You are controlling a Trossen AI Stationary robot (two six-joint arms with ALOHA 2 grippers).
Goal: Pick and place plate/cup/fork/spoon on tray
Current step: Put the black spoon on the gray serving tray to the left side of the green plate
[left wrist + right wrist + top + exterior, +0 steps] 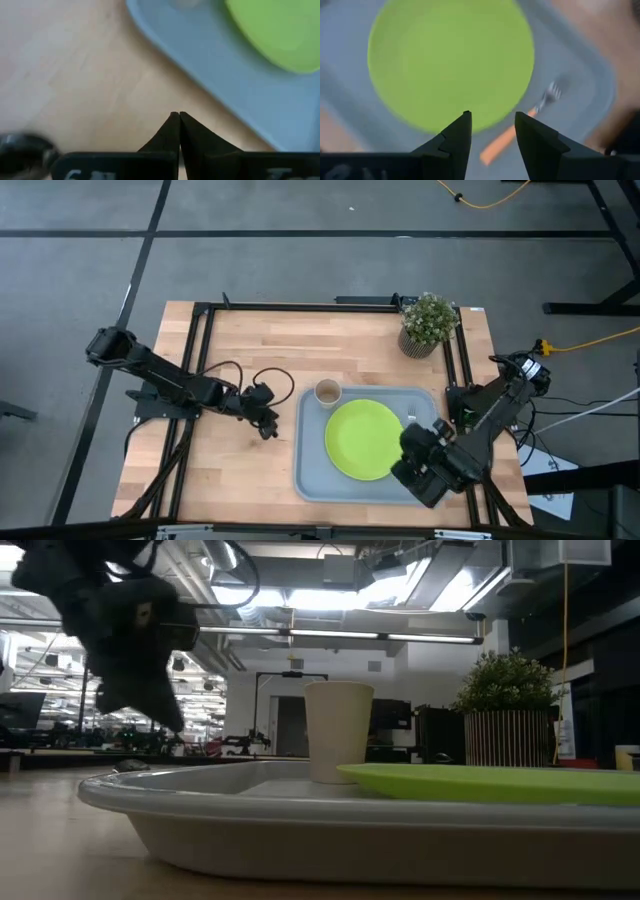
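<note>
Wooden table (240, 470) at frame centre carries the tray (312, 480), already holding plate (364, 439), cup (327, 392) and fork (520, 130). Right tool (493, 125) hovers above the plate's right edge, parted, empty. Left tool (175, 120), pinched closed and empty left of the tray, probably needs the spoon next, though no spoon is clearly visible.

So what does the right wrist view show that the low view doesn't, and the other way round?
Only the right wrist view shows the fork, lying on the tray beside the plate, and the right gripper with its jaws open above them. Only the low view shows the cup standing on the tray, the potted plant behind, and the left gripper hanging to the side. Both show plate and tray. Neither shows the spoon.
</note>
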